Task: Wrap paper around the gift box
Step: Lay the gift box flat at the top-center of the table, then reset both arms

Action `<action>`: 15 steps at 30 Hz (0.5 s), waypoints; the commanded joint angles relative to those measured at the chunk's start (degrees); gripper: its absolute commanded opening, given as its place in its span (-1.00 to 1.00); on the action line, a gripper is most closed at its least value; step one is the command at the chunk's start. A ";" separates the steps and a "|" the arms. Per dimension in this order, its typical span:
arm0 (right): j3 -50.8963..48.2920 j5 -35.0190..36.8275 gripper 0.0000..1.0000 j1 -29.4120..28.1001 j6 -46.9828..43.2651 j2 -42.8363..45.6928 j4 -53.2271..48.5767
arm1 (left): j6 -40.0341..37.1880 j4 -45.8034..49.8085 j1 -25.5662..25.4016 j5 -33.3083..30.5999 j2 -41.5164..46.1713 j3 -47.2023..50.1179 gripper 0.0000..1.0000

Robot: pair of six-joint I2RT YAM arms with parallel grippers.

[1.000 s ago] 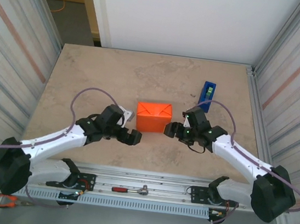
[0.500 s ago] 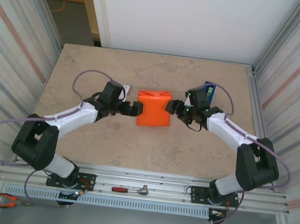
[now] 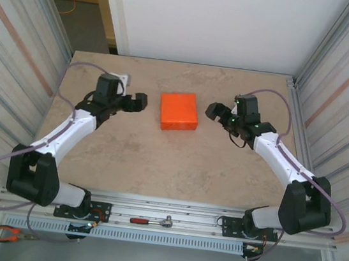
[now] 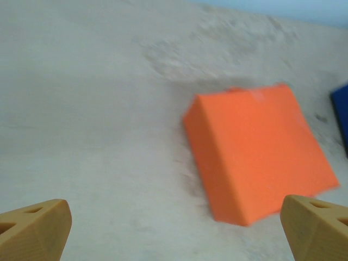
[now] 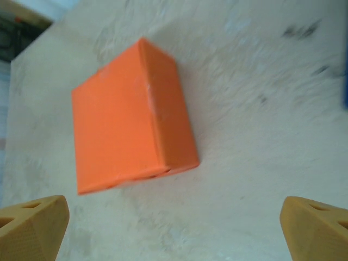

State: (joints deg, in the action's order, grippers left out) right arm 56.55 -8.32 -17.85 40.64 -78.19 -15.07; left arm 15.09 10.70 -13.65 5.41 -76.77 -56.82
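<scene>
Gift box (image 3: 179,111) is seated flat at mid surface (image 3: 157,160), shifted toward 12 o'clock since a second ago. Left claw (image 3: 138,102) at 9 o'clock and right claw (image 3: 213,110) at 3 o'clock are withdrawn, jaws apart, nothing held. Wrapping is judged complete.

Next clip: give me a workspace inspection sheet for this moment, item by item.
Surface: beige marbled tabletop, no spills seen.
Job's things: gift box, orange-skinned, lying flat, untouched.
Clutter: blue object beyond the box; ratchet and pliers on the near frame.
Pincers: left pincer and right pincer open, empty, flanking the box, apart from it.
Cables: purple cables loop along both arms, clear of the box.
Surroundings: corrugated walls either side, white panel behind.
</scene>
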 commanded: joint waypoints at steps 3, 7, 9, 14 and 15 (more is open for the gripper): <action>-3.39 15.18 0.96 4.11 -4.47 4.12 1.24 | -9.29 -7.48 6.43 -8.24 9.37 6.54 0.98; -5.42 25.30 0.96 4.48 -12.02 6.88 5.09 | -12.28 -17.16 9.49 -13.56 14.85 13.23 0.98; -7.04 28.81 0.96 5.09 -15.46 8.03 7.73 | -14.58 -20.71 10.13 -15.04 16.46 16.77 0.98; -10.86 33.49 0.96 7.59 -21.47 7.47 11.91 | -16.77 -26.38 10.29 -14.75 15.16 24.41 0.98; -11.76 33.85 0.96 8.29 -21.93 6.80 12.65 | -16.96 -27.72 10.30 -14.78 14.63 26.05 0.98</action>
State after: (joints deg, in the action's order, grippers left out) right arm 47.18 19.40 -11.05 24.45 -71.20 -5.96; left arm 1.21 -11.00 -3.70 -7.53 -61.34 -34.17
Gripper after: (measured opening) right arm 0.981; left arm 0.989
